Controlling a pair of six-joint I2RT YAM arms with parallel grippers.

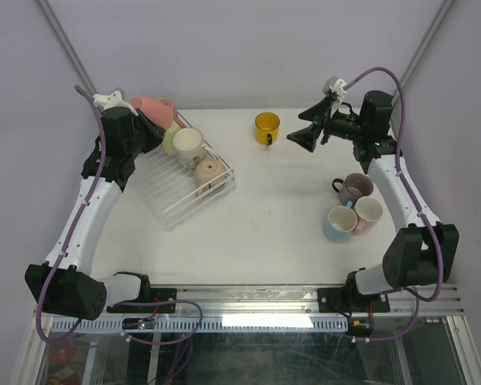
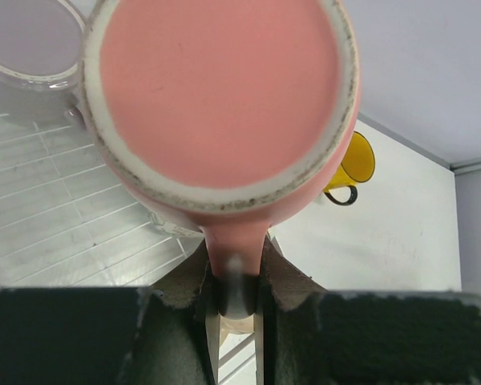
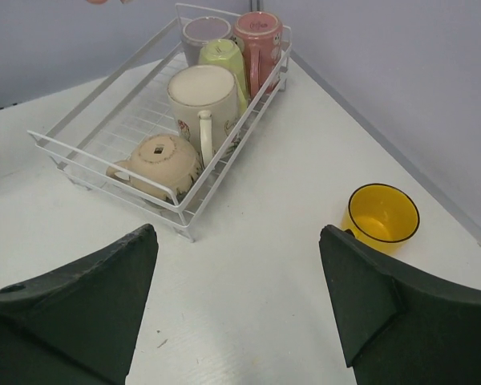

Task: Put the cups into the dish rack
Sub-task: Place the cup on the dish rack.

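Holding the pink mug (image 2: 220,88) by its handle, the left gripper (image 2: 234,281) is clamped tight on that handle, with the mug's base turned toward the wrist camera. You see the mug hanging over the far end of the dish rack (image 1: 170,202), above bare rack floor and near a lilac mug (image 3: 206,30). Gripping the handle probably keeps the fingers outside the mug body, so that the mug can be lowered mouth-down between its neighbours.

Check the row that is in the rack:
- a beige mug (image 3: 156,164) upside down at the near end
- a cream mug (image 3: 202,92)
- a green mug (image 3: 224,60)
- a second pink mug (image 3: 259,36), packed close along one wall

The right gripper (image 3: 236,241) is spread wide and holds nothing. It hangs above the table (image 1: 264,216) near the yellow mug (image 1: 266,127), likely staged for the next pick.

Three more wait in a cluster at the right side: a mauve mug (image 1: 355,188), a light blue mug (image 1: 340,222) and a pale pink mug (image 1: 369,212).
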